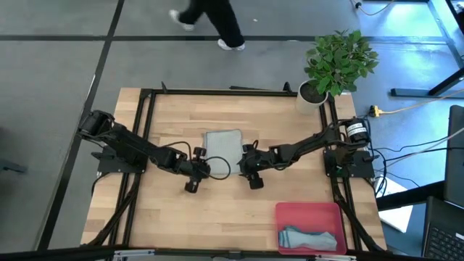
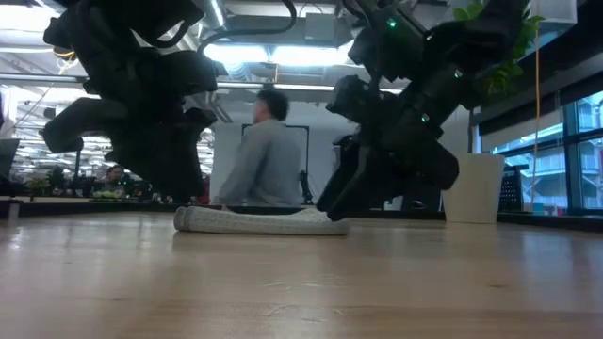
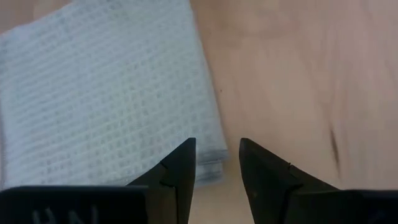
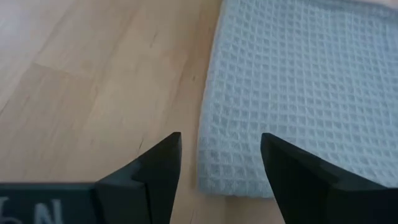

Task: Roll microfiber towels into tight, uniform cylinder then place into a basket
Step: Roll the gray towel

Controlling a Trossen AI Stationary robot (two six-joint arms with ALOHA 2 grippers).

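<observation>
While the folded grey-green towel lies flat at table centre, the left gripper and right gripper flank its near corners, fingers apart and empty. The teal-blue towel sits rolled in the pink basket.

We see a light wooden desk edged by a black metal frame, standing on a grey floor crossed by dark lines. At the desk's one o'clock corner stands a leafy green plant in a white pot. At twelve o'clock a person in grey walks by. Ceiling lights glow overhead, windows at three o'clock. Cables trail there too.
</observation>
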